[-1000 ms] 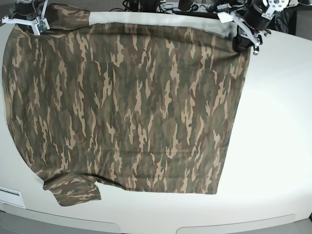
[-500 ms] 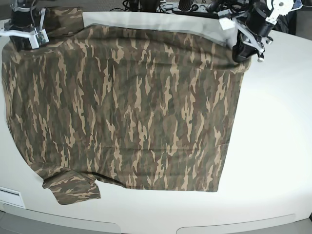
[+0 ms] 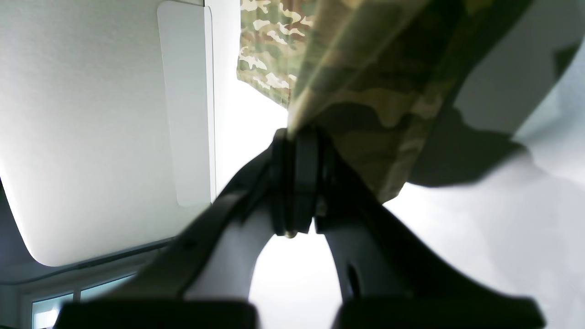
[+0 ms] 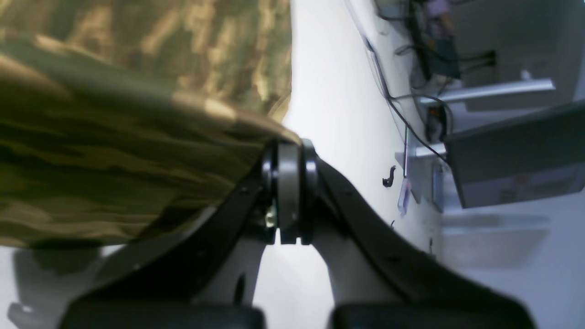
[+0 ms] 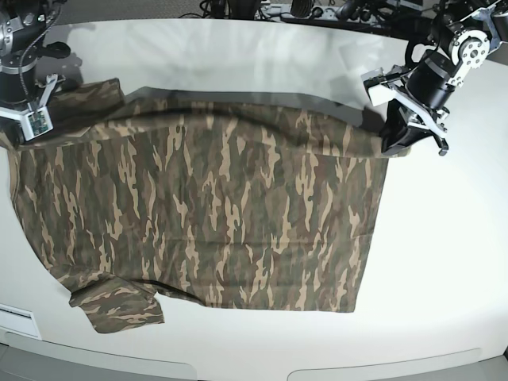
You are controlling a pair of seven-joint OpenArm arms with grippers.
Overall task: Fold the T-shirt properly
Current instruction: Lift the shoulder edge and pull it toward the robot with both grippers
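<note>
— Where's the T-shirt [image 5: 206, 214]?
— Spread across the white table [image 5: 444, 262], far edge lifted.
— And the grippers?
— The left gripper [image 3: 297, 183] and right gripper [image 4: 289, 192] each pinch a far corner of cloth.

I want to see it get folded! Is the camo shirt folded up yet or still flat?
Mostly spread flat. The T-shirt covers the table in one layer; only its far edge is lifted, pinched by both end effectors. No fold is finished.
</note>
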